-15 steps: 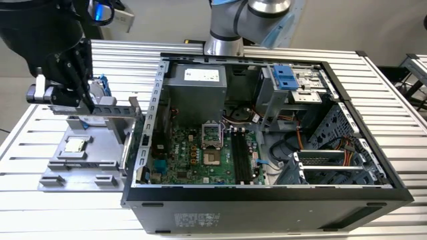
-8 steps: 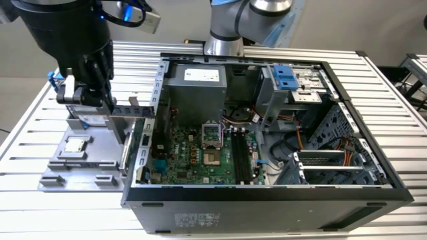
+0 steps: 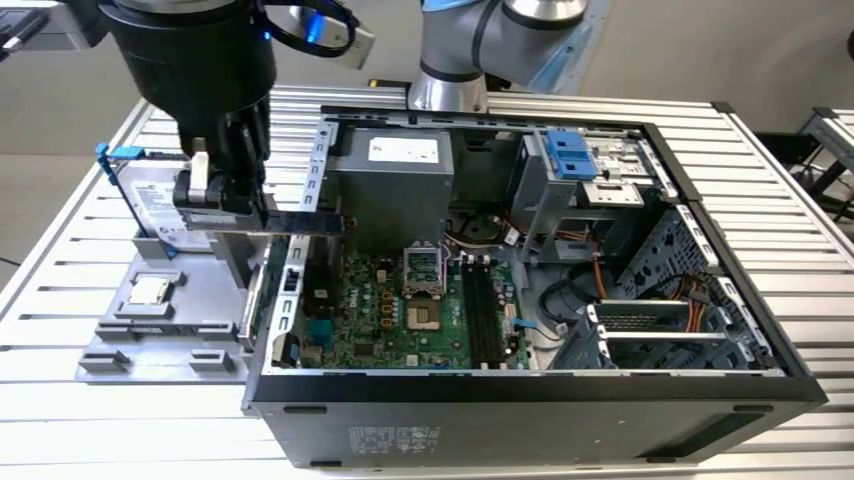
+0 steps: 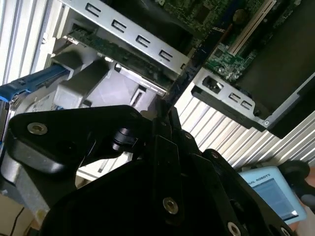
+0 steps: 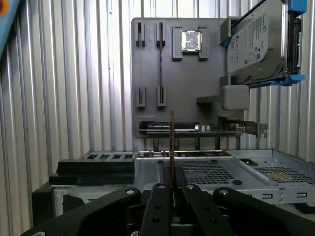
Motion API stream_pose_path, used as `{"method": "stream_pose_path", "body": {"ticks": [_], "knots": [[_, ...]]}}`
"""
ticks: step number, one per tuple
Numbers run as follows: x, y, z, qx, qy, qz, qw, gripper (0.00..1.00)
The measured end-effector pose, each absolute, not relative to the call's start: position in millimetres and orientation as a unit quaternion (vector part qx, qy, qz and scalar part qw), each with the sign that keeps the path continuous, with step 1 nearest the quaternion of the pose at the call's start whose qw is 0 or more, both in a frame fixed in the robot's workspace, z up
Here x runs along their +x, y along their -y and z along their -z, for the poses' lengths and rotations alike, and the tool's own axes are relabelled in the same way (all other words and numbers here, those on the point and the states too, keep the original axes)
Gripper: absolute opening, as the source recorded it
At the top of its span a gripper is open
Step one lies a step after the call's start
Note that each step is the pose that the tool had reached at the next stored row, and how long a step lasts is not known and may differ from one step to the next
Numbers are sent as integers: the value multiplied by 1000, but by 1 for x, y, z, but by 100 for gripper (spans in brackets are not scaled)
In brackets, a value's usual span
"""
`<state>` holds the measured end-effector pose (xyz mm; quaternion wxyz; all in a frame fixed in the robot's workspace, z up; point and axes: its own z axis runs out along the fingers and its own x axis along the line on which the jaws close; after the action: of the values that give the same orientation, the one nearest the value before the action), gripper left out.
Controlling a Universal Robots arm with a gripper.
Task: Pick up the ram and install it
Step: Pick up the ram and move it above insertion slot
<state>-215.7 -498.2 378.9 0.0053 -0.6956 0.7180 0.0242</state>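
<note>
Between my fingers sits the ram [image 3: 300, 222], a slim dark circuit-board stick that my gripper [image 3: 227, 208] clamps at one end, jaws closed hard against its flat faces. In the exterior view it juts out level toward that view's right, lifted clear of the surfaces under it, and its free end shows in front of the slotted metal wall of the open computer case [image 3: 534, 420]. In the first wrist view I see the ram [image 5: 172, 142] edge-on as a thin line rising out of my gripper [image 5: 172, 173], and in the second wrist view the ram [image 4: 191, 66] runs as a dark strip away from my gripper [image 4: 165, 110] toward the case. Just beside the case, on the exterior view's left, lies the gray parts tray [image 3: 147, 340], and I hang above it. On that tray stands the silver hard drive with its blue bracket [image 3: 154, 200], and the small square silver chip [image 3: 147, 290] rests in its own recess; both show again in the first wrist view, drive [image 5: 256, 39] and chip [image 5: 191, 41], on the tray [image 5: 187, 78]. Inside the case the green motherboard [image 3: 387, 310] carries the long black memory slots [image 3: 483, 310], well apart from the ram, toward the exterior view's right. Everything rests on a slatted aluminium table [image 3: 107, 430].
</note>
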Motion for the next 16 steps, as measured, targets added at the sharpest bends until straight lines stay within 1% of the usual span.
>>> {"method": "stream_pose_path", "body": {"ticks": [16], "knots": [[-154,498,-379,-696,-718,-25,4,0]]}}
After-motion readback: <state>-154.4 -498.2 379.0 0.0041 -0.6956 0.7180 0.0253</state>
